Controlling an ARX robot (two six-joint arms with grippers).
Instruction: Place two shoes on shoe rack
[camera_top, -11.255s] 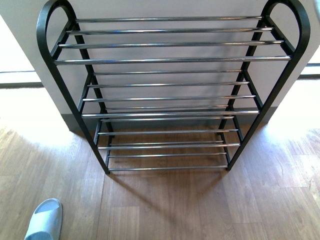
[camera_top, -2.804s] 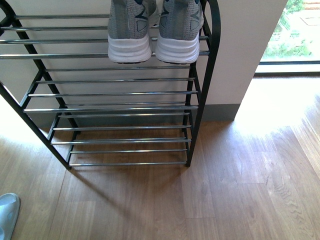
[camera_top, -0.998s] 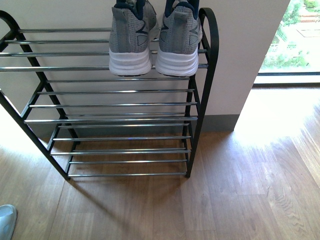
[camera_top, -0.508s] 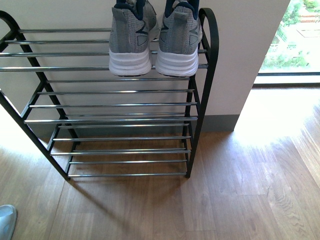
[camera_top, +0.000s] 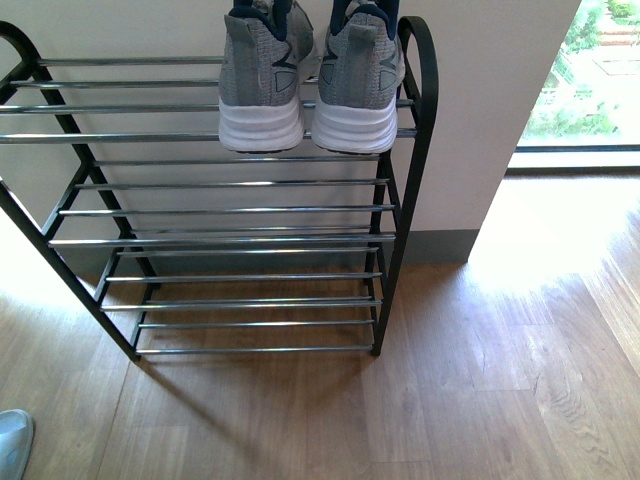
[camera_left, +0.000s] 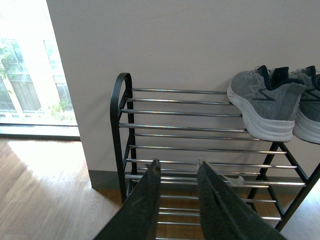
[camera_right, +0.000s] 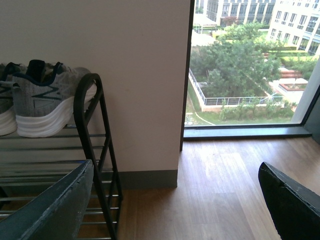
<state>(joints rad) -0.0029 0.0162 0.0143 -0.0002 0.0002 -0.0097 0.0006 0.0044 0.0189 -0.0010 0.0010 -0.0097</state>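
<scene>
1. Front view: the two shoes (camera_top: 262, 85), grey knit with thick white soles, sit side by side on the top chrome rods of the black-framed shoe rack (camera_top: 428, 110), at its right end.
2. Left wrist view: the left end effector (camera_left: 177, 167) faces the rack, its dark fingers narrowly parted and empty.
3. Right wrist view: the right end effector (camera_right: 175, 170) is spread wide over the wood floor (camera_right: 220, 200), holding nothing.

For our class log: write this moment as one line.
grey sneakers: both on shoe rack top tier | left gripper: open, empty | right gripper: open, empty
</scene>
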